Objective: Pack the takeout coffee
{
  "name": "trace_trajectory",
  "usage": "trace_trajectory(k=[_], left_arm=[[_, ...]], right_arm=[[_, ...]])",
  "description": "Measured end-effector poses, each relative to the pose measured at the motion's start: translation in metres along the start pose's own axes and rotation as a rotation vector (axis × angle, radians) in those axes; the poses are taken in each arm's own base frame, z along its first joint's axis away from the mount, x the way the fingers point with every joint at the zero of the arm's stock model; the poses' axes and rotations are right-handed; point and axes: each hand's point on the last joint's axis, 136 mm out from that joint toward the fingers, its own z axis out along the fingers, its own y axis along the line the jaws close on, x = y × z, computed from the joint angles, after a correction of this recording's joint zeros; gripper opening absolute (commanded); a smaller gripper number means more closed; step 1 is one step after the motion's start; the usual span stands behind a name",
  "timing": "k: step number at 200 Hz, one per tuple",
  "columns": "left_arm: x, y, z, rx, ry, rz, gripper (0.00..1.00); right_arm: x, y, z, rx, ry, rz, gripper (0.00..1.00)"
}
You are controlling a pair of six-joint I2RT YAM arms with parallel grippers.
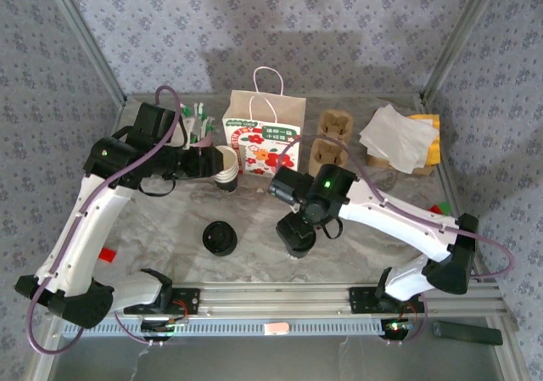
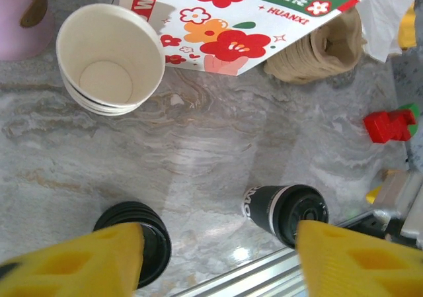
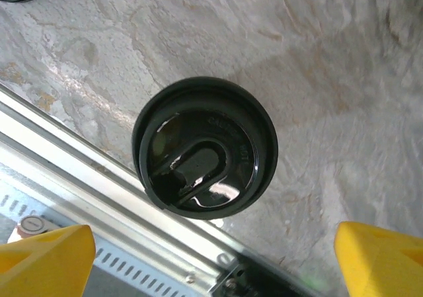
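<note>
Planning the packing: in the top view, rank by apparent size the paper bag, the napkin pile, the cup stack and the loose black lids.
1. paper bag
2. napkin pile
3. cup stack and loose black lids: these look about alike, so they are left unranked.

Upright takeout coffee (image 3: 205,148) (black-lidded)
</note>
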Motion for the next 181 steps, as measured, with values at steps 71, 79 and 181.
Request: trace_trajectory(k=[71,79,181], left_arm=[[0.034,-0.022,0.016,-0.028,0.108,0.273,1.0],[0.038,-0.026,0.018,-0.035,0.114,0.321,1.0],[0.046,-0.016,0.002,-0.064,-0.04,0.517,1.0]], right_arm=[[0.01,0.008,0.006,-0.091,0.092,0.303,0.94],[0.008,0.01,0.009,-0.095,0.095,0.338,0.94],[0.007,0.013,0.042,-0.002,0.217,0.553,0.84]])
